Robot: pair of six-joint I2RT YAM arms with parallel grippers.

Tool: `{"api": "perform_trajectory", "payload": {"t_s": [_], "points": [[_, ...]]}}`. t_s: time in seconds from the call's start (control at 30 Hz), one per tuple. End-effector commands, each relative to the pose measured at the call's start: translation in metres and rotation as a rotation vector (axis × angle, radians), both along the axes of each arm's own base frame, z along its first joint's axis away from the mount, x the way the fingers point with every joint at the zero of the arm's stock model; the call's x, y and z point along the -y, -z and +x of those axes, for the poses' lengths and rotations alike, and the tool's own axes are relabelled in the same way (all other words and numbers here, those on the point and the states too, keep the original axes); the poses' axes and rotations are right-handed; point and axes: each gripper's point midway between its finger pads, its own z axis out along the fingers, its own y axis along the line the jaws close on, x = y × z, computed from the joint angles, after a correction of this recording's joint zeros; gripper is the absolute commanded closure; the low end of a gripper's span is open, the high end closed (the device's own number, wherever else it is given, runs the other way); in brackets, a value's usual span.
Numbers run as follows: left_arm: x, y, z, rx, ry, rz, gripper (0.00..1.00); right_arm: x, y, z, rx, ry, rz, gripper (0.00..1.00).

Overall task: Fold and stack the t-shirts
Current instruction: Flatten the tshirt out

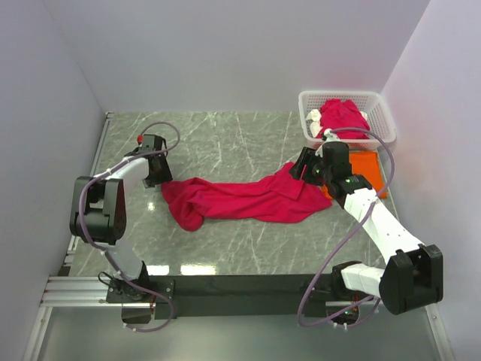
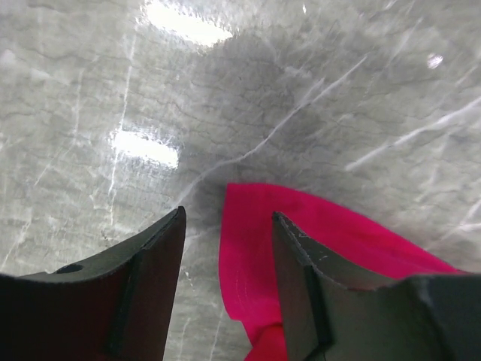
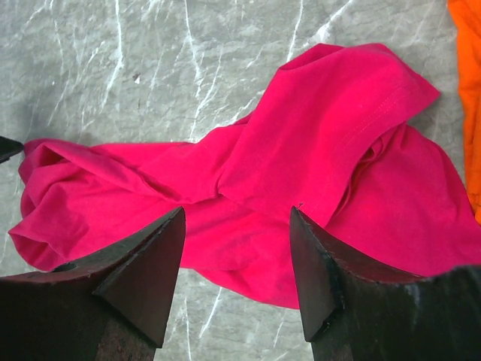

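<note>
Left claw (image 2: 228, 214) first: we see its two fingers standing partway apart, low over the marble table (image 1: 225, 143), with bare stone showing in the gap. The tip of the crimson t-shirt (image 1: 240, 199) pokes in between them, closer to the right-hand finger, but we can't see it pinched, so we'd call that claw open and holding nothing.

Right claw (image 3: 237, 210) is spread wide too, hanging above the other end of the same shirt, nothing in it.

The shirt itself is a rumpled, bunched strip lying across the middle of the table, running from the left claw to the right one. Its left end folds back on itself into a lump, and the right end fans out flatter, with a hemmed edge showing.

Just past the right arm there's an orange t-shirt (image 1: 368, 169) flat on the table, partly hidden by the arm. Behind that, in the far right corner, sits a white basket (image 1: 379, 113) with another crimson shirt (image 1: 342, 114) heaped inside.
</note>
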Motion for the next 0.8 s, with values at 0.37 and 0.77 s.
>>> {"api": "perform_trajectory", "payload": {"t_s": [0.37,0.77], "points": [[0.014,0.027,-0.002,-0.102,0.086,0.064,0.46,-0.003,-0.018,0.01,0.068,-0.005,0.002,0.36],[0.003,0.032,-0.023,-0.168,0.084,0.115,0.99,0.016,0.004,0.031,0.012,0.083,-0.105,0.39]]}}
